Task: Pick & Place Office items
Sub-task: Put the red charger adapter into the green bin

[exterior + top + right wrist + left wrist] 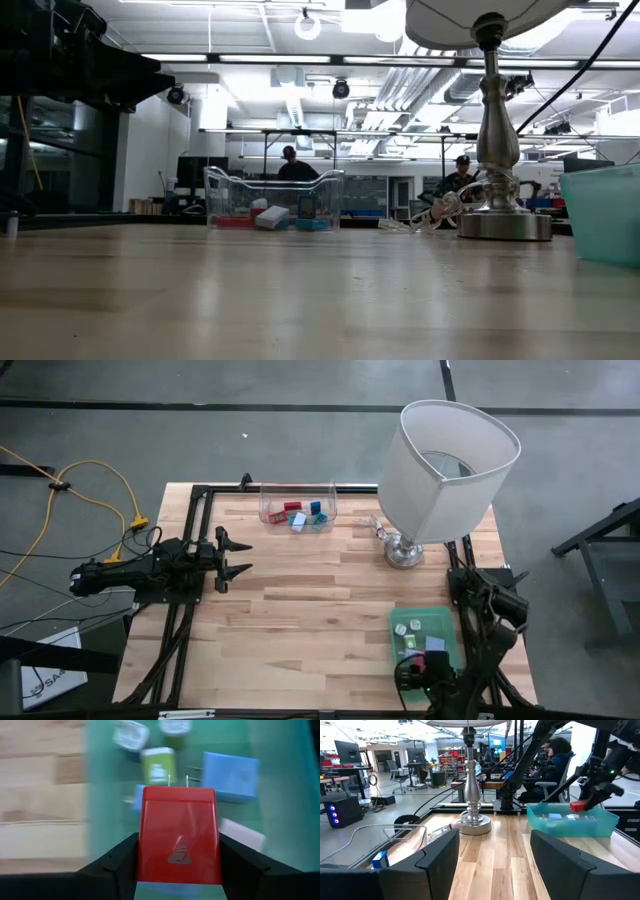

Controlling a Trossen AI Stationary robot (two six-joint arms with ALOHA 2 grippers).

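**Ana:** Wood planks make up the tabletop (pixel 300 620), with grey floor all round it. From above, taking the white lamp (pixel 440 475) as the marker: where do the office items sit?

**Ben:** A clear tray (pixel 298 506) lies well off to the lamp's left, holding red and blue pieces. A green bin (pixel 425 637) sits nearer the front edge than the lamp, with a few more pieces. The left pincer (pixel 238 557) hangs far left of the lamp, fingers spread, holding nothing. The right arm bends over the green bin.

**Ana:** And level with the boards?

**Ben:** The clear tray (pixel 273 200) stands left of the lamp's metal base (pixel 503 222), apart from it; people sit in the room behind.

**Ana:** Left wrist?

**Ben:** Across the boards, the right pincer (pixel 581 806) is over the bin right of the lamp base, with something red in it.

**Ana:** Right wrist?

**Ben:** Its fingers are clamped on the flat sides of a red plug adapter (pixel 179 837), above green and blue pieces in the bin. I judge it light, stiff and smooth-faced, so liable to slip; broad flat sides are the place to grip.
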